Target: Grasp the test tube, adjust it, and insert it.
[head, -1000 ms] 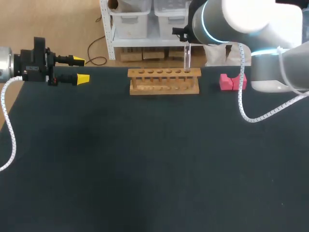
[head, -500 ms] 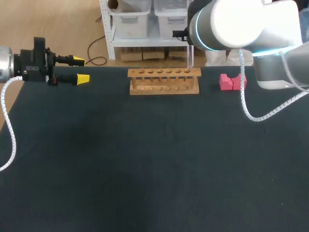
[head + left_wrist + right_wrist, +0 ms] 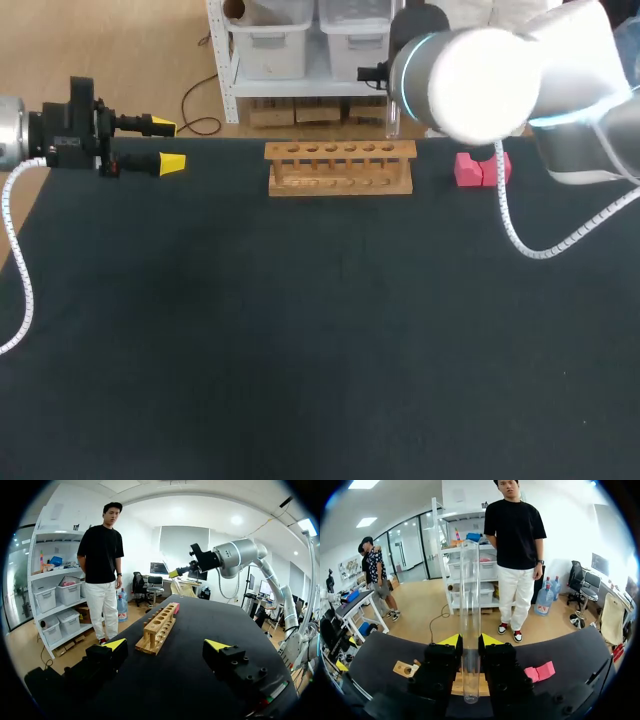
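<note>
Lab: wooden test-tube rack on black table.

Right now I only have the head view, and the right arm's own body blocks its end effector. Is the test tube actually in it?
Observer: Yes. The right wrist view shows the test tube upright in the right end effector, with a finger against it on each side.
Operator: Is it seated in the rack?
Observer: No. In the left wrist view that end effector hangs above the far end of the wooden rack, clear of it, and the holes that show look empty.
</note>
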